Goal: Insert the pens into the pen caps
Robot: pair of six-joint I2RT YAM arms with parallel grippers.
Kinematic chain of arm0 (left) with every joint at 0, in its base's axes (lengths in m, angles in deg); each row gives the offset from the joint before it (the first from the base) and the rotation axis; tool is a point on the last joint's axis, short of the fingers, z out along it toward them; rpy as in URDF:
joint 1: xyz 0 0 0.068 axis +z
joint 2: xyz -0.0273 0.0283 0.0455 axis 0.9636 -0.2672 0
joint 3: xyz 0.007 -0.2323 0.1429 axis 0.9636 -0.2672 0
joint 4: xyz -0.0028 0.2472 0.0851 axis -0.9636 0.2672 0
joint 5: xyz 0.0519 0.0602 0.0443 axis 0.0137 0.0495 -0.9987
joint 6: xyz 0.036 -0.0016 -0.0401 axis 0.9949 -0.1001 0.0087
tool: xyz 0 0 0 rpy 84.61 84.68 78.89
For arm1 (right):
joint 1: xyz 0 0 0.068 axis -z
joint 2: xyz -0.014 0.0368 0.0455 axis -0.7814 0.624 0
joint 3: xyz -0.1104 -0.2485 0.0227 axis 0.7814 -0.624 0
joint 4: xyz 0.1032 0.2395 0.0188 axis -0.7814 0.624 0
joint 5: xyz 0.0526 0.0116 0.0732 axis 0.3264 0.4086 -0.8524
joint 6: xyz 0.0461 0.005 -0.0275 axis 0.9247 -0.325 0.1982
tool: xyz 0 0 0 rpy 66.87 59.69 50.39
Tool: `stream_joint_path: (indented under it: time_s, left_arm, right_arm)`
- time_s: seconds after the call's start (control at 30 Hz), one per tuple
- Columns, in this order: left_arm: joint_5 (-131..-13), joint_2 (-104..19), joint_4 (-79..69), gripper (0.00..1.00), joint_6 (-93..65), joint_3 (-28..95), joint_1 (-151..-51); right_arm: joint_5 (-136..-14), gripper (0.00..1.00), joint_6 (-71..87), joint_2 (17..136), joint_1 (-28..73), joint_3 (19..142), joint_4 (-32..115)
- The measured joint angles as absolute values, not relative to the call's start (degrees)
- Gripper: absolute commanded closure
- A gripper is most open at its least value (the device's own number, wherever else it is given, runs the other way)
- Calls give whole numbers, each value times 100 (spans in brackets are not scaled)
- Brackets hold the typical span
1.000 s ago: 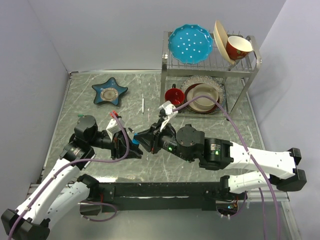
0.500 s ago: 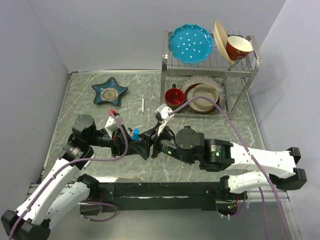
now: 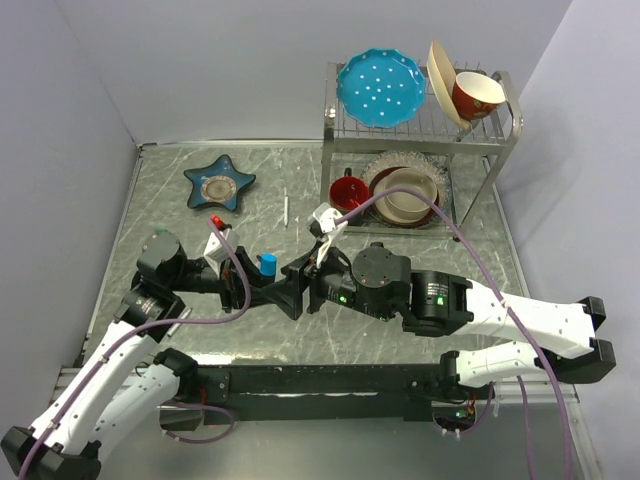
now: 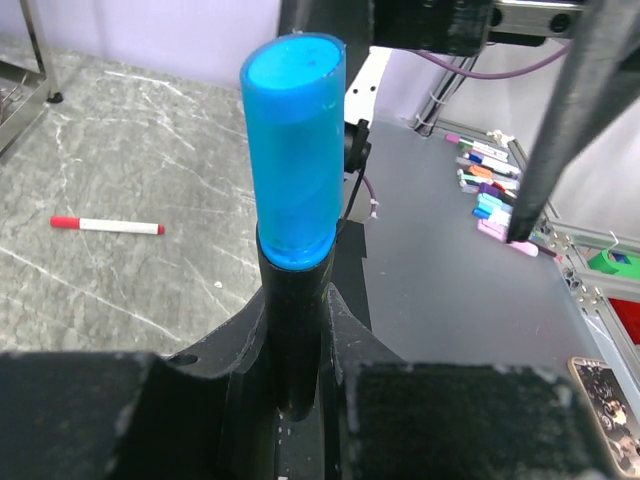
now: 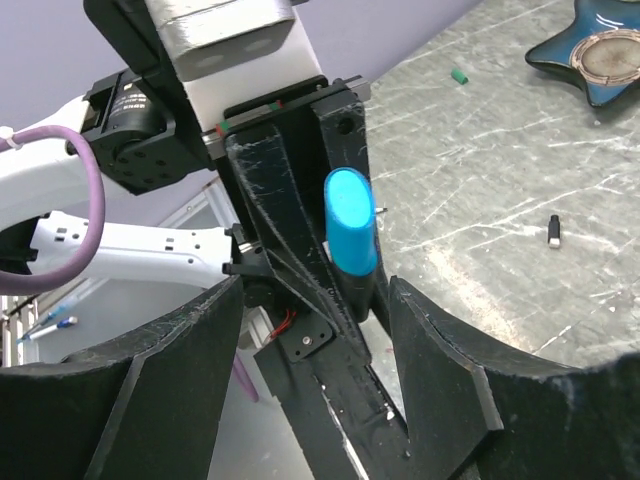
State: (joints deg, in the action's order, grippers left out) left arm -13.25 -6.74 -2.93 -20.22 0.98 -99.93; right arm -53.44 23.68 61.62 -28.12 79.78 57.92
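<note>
**Arm posture, both views.** The left arm (image 3: 110,362) rises from its base at lower left, elbow bent, forearm directed to the right. The left pincer (image 3: 268,290) (image 4: 295,395) is clamped on the black barrel of a marker (image 4: 293,200), which stands upright between the jaws. The right arm (image 3: 480,312) extends from lower right, forearm directed to the left. The right pincer (image 3: 292,293) (image 5: 320,400) is spread wide, and its fingers (image 5: 170,400) flank the tip of the left pincer. Whether the two pincers touch cannot be judged.

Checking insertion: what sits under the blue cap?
A black marker barrel, clamped by the left gripper, enters the blue cap from below. Its tip is hidden inside the cap.
</note>
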Motion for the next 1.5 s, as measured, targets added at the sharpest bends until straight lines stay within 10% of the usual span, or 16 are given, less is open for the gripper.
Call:
stream_joint_path:
  time_s: [1.17, 1.4, 1.5]
  left_arm:
    - [-956, -746, -664, 99, -2317, 87, -10343]
    - [-949, -757, -662, 99, -2315, 87, -10363]
    - [-930, -757, -669, 99, -2324, 87, -10374]
  right_arm:
    - [-7576, 52, 2097, 6280, -1867, 8028, 5125]
    - [-7578, 64, 2110, 6282, -1808, 8044, 5086]
    - [-7587, 83, 2121, 6285, -1808, 8041, 5088]
